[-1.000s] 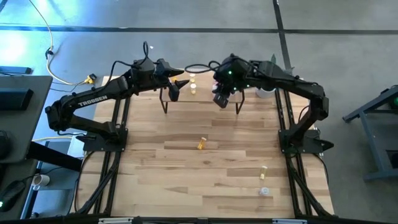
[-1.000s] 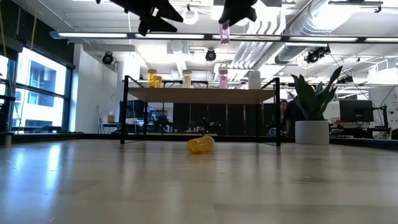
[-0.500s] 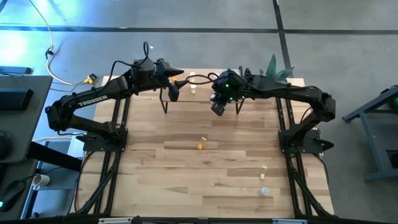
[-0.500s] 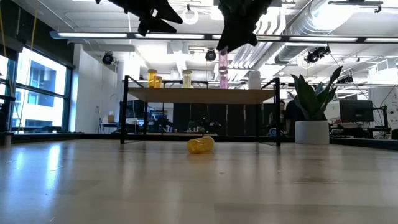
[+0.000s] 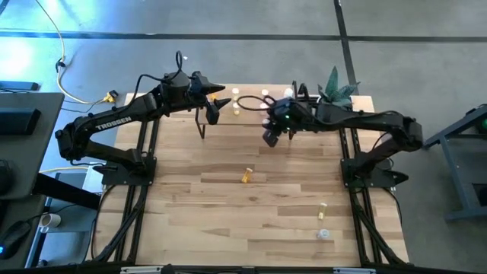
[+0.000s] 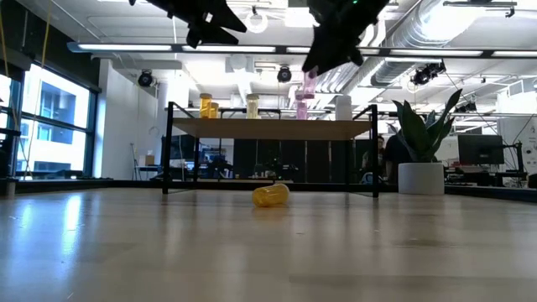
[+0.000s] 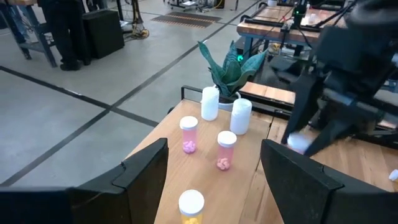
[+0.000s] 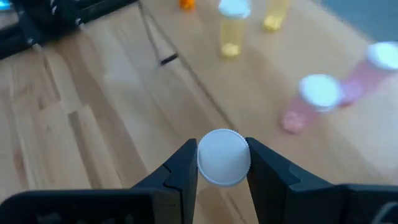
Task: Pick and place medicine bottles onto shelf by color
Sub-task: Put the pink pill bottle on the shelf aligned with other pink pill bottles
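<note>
Since a second ago the right gripper (image 5: 271, 137) has moved down over the shelf's (image 6: 277, 129) front edge, pinching a pink bottle (image 6: 309, 84) only its white cap (image 8: 224, 156) shows in its wrist view, while the left gripper (image 5: 215, 106) hangs spread at the shelf's left end, cut off in the low view.

Your right gripper (image 8: 222, 163) points downward with both fingers (image 8: 181, 167) pressed on a white-capped bottle (image 8: 224, 157) between them, while your left gripper (image 7: 214, 171) waits beside it, fingers spread wide.
</note>
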Controlling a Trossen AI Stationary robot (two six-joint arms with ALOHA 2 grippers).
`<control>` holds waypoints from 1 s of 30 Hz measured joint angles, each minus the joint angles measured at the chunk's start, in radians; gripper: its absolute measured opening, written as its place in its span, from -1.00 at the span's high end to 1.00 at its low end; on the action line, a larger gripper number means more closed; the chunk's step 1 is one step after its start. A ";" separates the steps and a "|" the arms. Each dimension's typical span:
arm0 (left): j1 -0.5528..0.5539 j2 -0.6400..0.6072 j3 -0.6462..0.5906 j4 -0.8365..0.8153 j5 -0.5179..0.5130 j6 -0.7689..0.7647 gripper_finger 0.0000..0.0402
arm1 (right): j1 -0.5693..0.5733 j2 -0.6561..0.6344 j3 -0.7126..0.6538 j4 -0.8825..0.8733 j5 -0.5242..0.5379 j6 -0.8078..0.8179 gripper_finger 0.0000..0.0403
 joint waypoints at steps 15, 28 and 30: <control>0.000 0.000 0.000 0.000 0.000 0.000 -0.21 | -0.061 -0.007 -0.046 0.133 0.013 -0.078 0.51; 0.000 0.000 0.000 0.001 -0.003 0.000 -0.21 | -0.062 0.038 -0.046 0.141 0.016 -0.125 0.51; 0.000 0.000 0.000 0.001 -0.004 0.000 -0.21 | -0.070 0.038 -0.046 0.139 0.016 -0.125 0.51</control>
